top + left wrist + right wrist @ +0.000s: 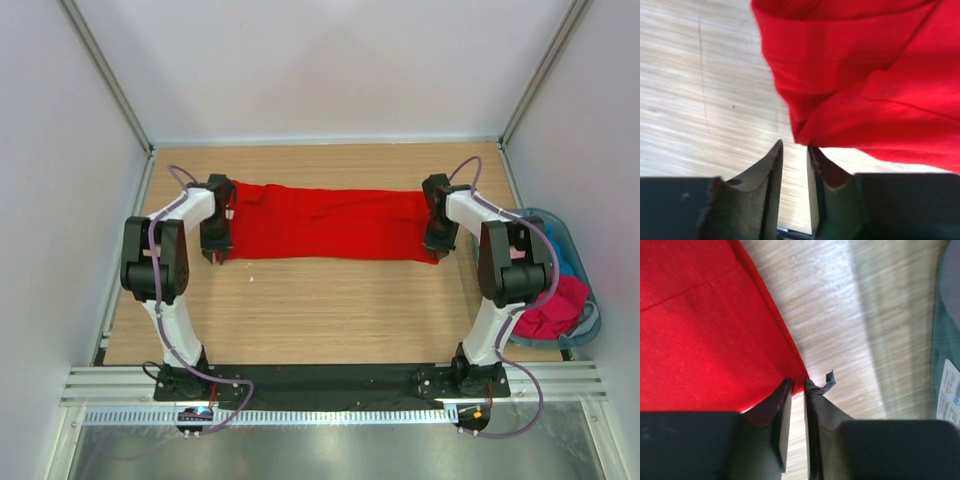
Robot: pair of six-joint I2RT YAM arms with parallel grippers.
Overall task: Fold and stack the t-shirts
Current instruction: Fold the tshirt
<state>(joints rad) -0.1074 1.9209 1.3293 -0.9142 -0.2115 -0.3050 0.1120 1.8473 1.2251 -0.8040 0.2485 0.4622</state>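
Red t-shirt (pixel 330 228) lies folded in a long strip across the wooden table (pixel 330 310), and the left claw (pixel 794 150) and right claw (pixel 798 385) at its two ends are each spread a little, pinching nothing.

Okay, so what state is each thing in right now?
red t-shirt: folded into a long band, lying flat on the table.
left end effector: slightly open, shirt corner just past its tips.
right end effector: slightly open, at the opposite corner.
pink t-shirt: crumpled in the basket.
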